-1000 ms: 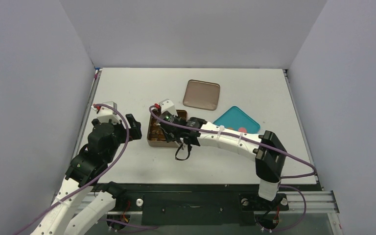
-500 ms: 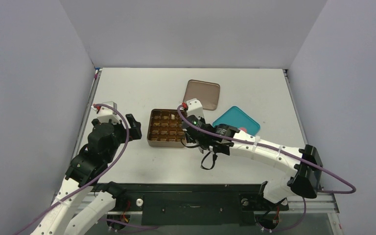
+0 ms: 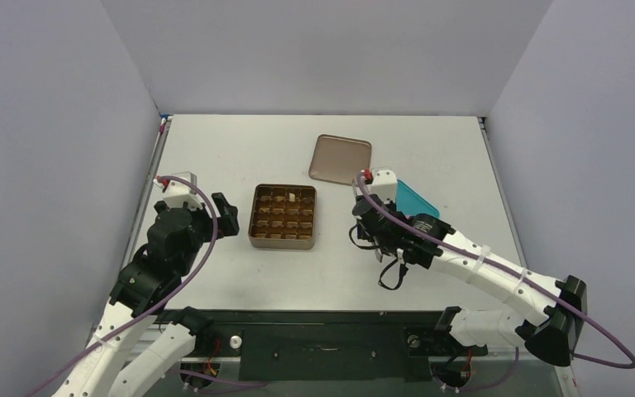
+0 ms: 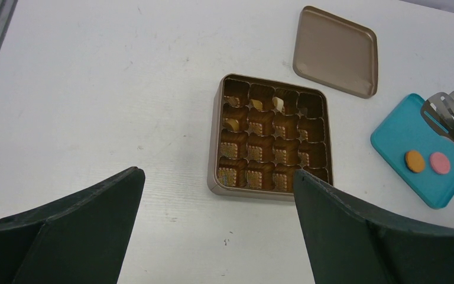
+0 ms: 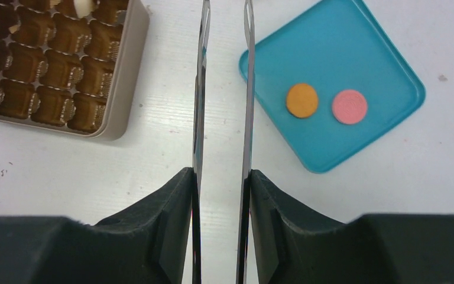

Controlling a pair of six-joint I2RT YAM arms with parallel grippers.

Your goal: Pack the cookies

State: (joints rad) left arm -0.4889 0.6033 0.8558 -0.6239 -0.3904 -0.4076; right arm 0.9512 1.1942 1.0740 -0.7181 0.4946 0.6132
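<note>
An orange round cookie (image 5: 302, 100) and a pink round cookie (image 5: 349, 106) lie side by side on the teal plate (image 5: 354, 47). They also show in the left wrist view, orange (image 4: 414, 161) and pink (image 4: 439, 163). A cream-white piece (image 4: 278, 105) sits in a far-row cell of the brown gridded tin (image 3: 282, 245). My right gripper (image 5: 224, 12) carries two thin metal blades, slightly apart with nothing between them. It hovers over bare table between the tin and the plate. My left gripper (image 4: 216, 174) is wide open and empty, raised to the left of the tin.
The tin's brown lid (image 3: 341, 159) lies flat beyond the tin and the plate. The right arm (image 3: 463, 256) covers most of the teal plate (image 3: 420, 203) in the top view. Grey walls stand on three sides of the table.
My right gripper has swung right, from over the tin to the plate's left edge, uncovering the tin. The left arm has not moved.
</note>
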